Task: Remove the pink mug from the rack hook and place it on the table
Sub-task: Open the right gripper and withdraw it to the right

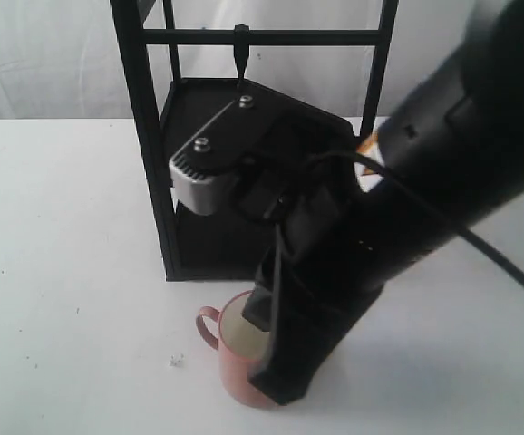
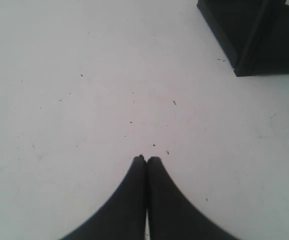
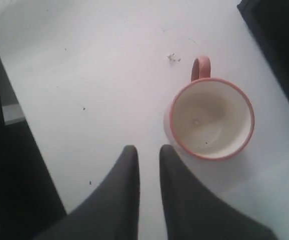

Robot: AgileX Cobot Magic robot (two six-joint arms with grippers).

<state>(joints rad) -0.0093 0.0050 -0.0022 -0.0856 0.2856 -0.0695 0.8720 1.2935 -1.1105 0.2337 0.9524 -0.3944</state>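
We saw the right gripper (image 3: 148,149) with its two fingers narrowly parted and nothing between them, just beside the pink mug (image 3: 212,117) but not touching it. The left gripper (image 2: 146,159) had its fingers pressed together over bare table (image 2: 84,75), holding nothing.

In the exterior view the mug stood upright on the table at about six o'clock from the rack (image 1: 144,136), with its handle toward ten o'clock. The rack hook (image 1: 241,54) hung bare at twelve o'clock. We judged the placing done, with only the arm's retreat left.

The right arm (image 1: 443,154) hid the mug's right side from outside. A small white speck (image 3: 173,58) near the handle was too small to identify.
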